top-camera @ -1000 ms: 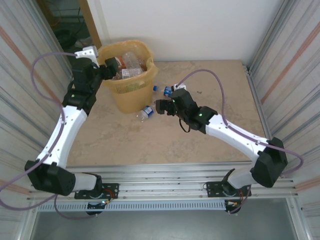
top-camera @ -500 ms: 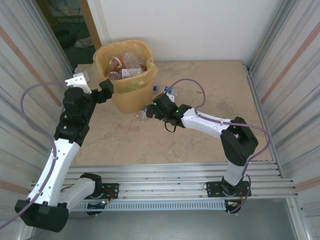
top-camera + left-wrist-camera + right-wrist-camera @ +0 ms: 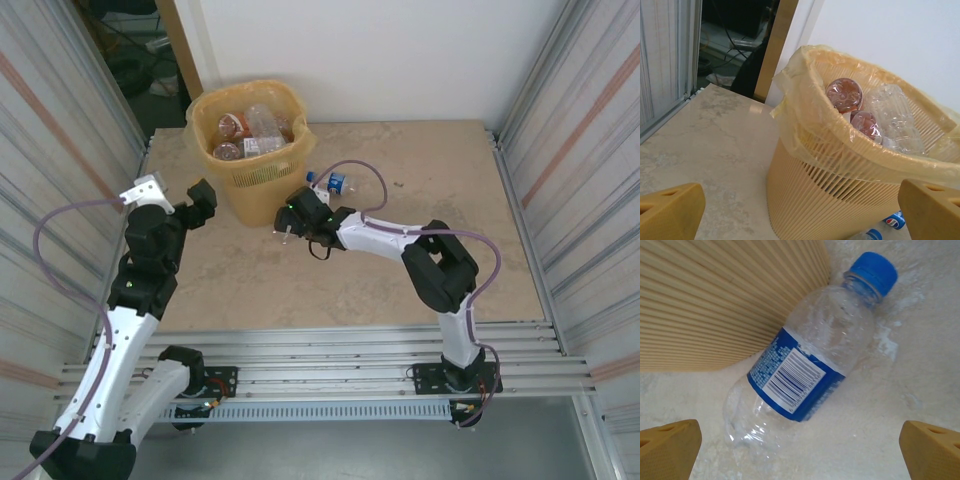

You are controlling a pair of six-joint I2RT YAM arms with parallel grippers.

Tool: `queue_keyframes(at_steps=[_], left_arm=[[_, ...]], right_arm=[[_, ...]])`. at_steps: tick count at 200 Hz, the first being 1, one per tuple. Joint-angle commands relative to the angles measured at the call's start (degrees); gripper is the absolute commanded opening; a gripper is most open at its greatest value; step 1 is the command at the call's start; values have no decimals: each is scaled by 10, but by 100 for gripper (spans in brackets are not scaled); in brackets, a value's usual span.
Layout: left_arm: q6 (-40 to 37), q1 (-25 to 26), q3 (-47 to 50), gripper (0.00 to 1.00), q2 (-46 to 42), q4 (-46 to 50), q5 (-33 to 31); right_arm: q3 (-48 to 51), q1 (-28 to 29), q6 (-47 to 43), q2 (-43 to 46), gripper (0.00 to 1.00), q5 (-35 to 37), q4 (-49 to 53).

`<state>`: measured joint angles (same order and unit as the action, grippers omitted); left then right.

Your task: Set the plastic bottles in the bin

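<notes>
Wide-spread and empty, my left pincer [image 3: 203, 193] hangs just left of the bin [image 3: 250, 190], elbow bent. My right pincer [image 3: 286, 224], arm stretched low over the bench [image 3: 430, 170], hides the bin's foot — a blue-capped bottle [image 3: 335, 183] lies just behind.

Left wrist: brown bottles [image 3: 845, 95] heaped inside the liner, the lower ones hidden; open bench to the left.

Right wrist: jaws wide — the blue-labelled bottle [image 3: 805, 375] lies between my fingertips, untouched, just beside the bin wall.
</notes>
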<state>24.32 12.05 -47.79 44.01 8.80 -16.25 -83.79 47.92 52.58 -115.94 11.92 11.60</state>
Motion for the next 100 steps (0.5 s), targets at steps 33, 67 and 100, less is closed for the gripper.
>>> queue_keyframes(at_steps=[33, 67, 100], left_arm=[[9, -2, 10, 99, -11, -11, -17], [11, -2, 17, 99, -11, -14, -17], [12, -2, 20, 99, -9, -16, -14]], right_arm=[[-51, -5, 19, -59, 100, -6, -1], [-65, -12, 17, -83, 100, -11, 3], [-68, -20, 16, -98, 98, -21, 5]])
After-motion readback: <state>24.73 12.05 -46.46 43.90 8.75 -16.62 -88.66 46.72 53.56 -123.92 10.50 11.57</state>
